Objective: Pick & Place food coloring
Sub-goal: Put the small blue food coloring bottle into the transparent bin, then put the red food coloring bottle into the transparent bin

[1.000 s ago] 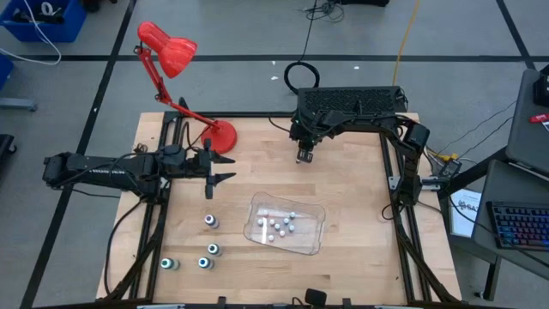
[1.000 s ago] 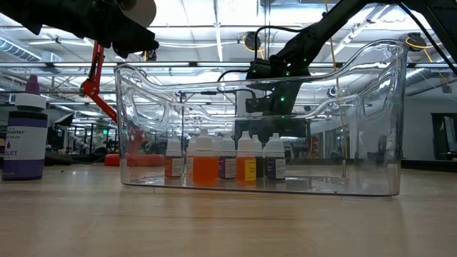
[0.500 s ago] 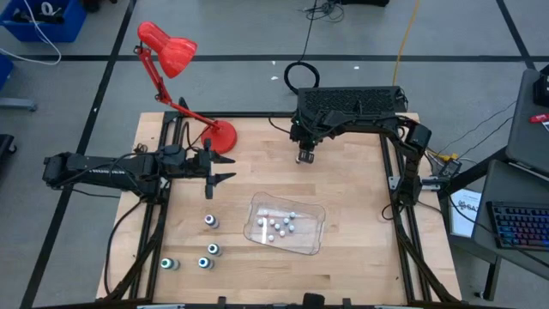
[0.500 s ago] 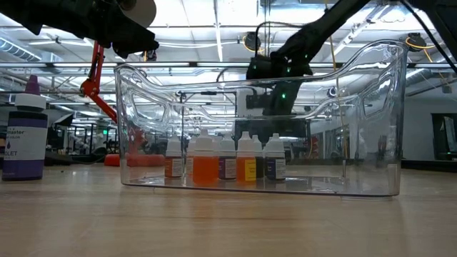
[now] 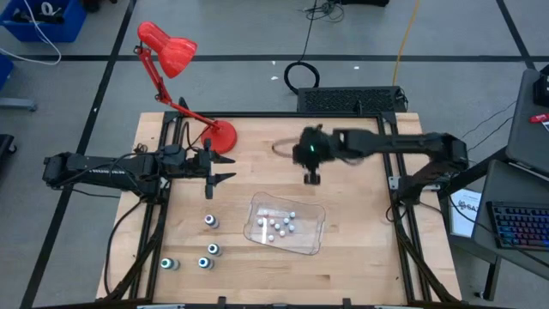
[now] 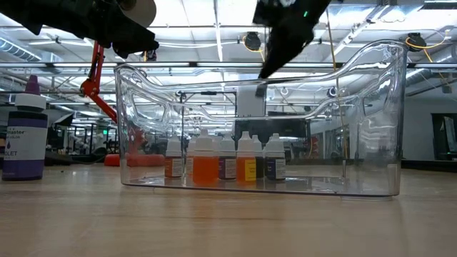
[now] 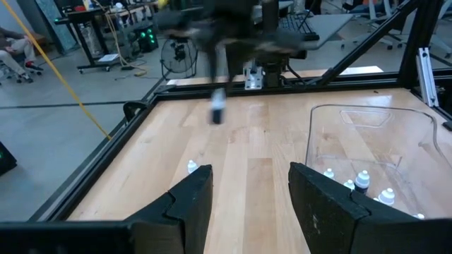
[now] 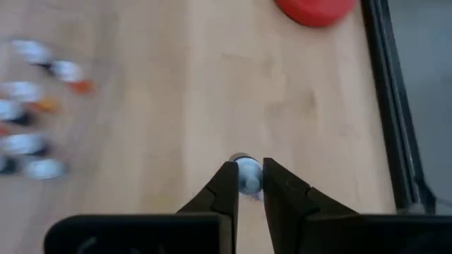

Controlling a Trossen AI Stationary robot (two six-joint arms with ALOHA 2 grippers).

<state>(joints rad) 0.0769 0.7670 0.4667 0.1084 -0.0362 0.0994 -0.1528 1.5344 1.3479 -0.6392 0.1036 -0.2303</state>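
The right arm stretches out level from the right edge of the table (image 5: 343,257) toward its middle, with the right gripper (image 5: 310,178) pointing down over bare wood just behind the clear plastic tray (image 5: 314,245). In its wrist view the two fingers (image 8: 220,187) stand only narrowly apart, with a small bottle (image 8: 247,174) showing between their tips; whether they actually clamp it cannot be told.

The left arm lies level along the left side, reaching in from the left edge, and the left gripper (image 5: 220,168) hovers near the red lamp's (image 5: 168,47) base, its fingers (image 7: 189,200) partly open with nothing between them.

The small food coloring bottles (image 5: 277,223) stand clustered inside the tray, which sits toward the front edge, slightly right of centre. Four larger bottles (image 5: 206,249) stand on the wood near the front-left corner, well apart from both grippers.
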